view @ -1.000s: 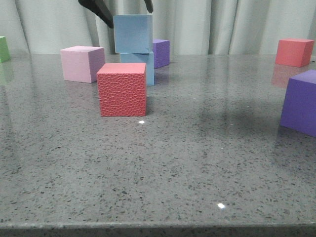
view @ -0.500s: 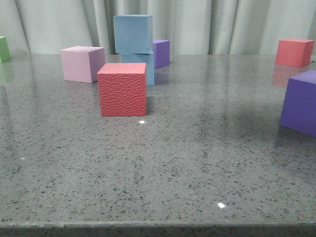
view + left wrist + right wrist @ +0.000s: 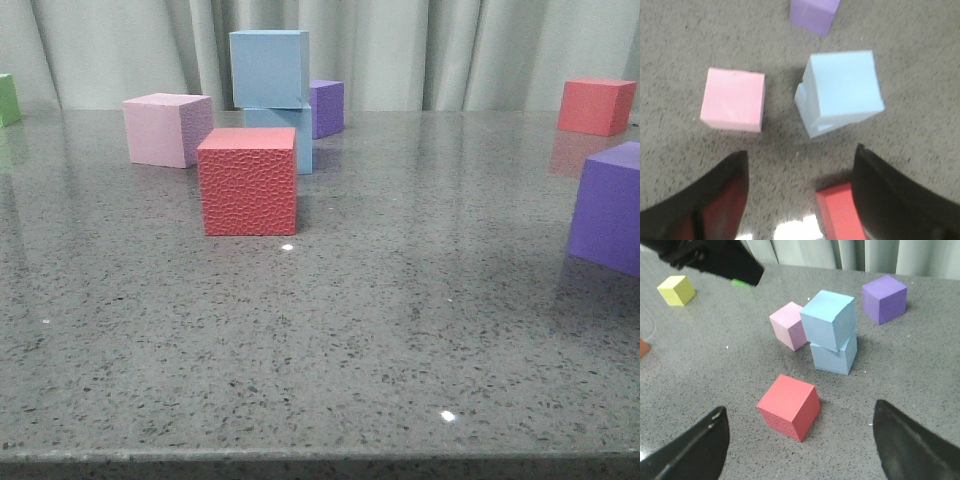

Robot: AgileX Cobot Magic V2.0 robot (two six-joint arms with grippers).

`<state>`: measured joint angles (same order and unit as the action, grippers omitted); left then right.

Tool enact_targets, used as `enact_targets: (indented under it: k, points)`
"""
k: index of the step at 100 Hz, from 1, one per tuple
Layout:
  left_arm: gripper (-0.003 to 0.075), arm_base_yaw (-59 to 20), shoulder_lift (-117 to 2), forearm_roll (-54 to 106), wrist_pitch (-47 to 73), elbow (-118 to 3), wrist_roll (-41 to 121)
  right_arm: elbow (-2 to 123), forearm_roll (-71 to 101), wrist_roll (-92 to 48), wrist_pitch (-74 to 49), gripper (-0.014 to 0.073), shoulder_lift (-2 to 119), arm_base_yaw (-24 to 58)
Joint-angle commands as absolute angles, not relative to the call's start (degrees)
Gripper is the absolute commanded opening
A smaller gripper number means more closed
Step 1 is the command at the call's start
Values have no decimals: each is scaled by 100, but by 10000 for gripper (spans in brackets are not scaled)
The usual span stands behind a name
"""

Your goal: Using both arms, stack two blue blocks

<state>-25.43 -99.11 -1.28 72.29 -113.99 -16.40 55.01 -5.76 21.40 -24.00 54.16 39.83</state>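
Two sky-blue blocks stand stacked at the back of the table: the upper blue block (image 3: 268,68) rests on the lower blue block (image 3: 303,138), turned slightly askew. The right wrist view shows the upper blue block (image 3: 829,318) and the lower blue block (image 3: 836,359) untouched. From above, in the left wrist view, the upper blue block (image 3: 844,87) covers most of the lower one. My left gripper (image 3: 800,150) is open and empty, above and clear of the stack. My right gripper (image 3: 800,407) is open and empty, well short of it. Neither gripper appears in the front view.
A red cube (image 3: 248,180) stands just in front of the stack and a pink cube (image 3: 165,128) to its left. A purple cube (image 3: 326,107) sits behind. Far right are another red cube (image 3: 596,105) and a purple cube (image 3: 610,205). A green cube (image 3: 8,98) is far left and a yellow cube (image 3: 676,290) further out.
Earlier the left gripper's fingers stood around the upper blue block at the top of the front view. They have since lifted out of that view, and the stack stayed put.
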Motion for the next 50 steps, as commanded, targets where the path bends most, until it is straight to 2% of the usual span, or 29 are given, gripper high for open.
enact_targets:
  k: [1, 27, 37, 50]
  points:
    - [368, -2596, -9387, -182, 6859, -11207, -1616, 5506, -812, 2224, -1860, 587, 5124, 3956]
    - [141, -2596, -8455, -204, 6208, -9779, -1567, 5211, -1173, 2387, -1990, 569, 4682, 3956]
    - [64, -2596, -7999, -227, 5855, -9162, -1567, 5157, -1178, 2387, -2056, 478, 4525, 3956]
    - [-18, -2596, -7342, -227, 5438, -8310, -1567, 5078, -1236, 2387, -2180, 300, 4395, 3956]
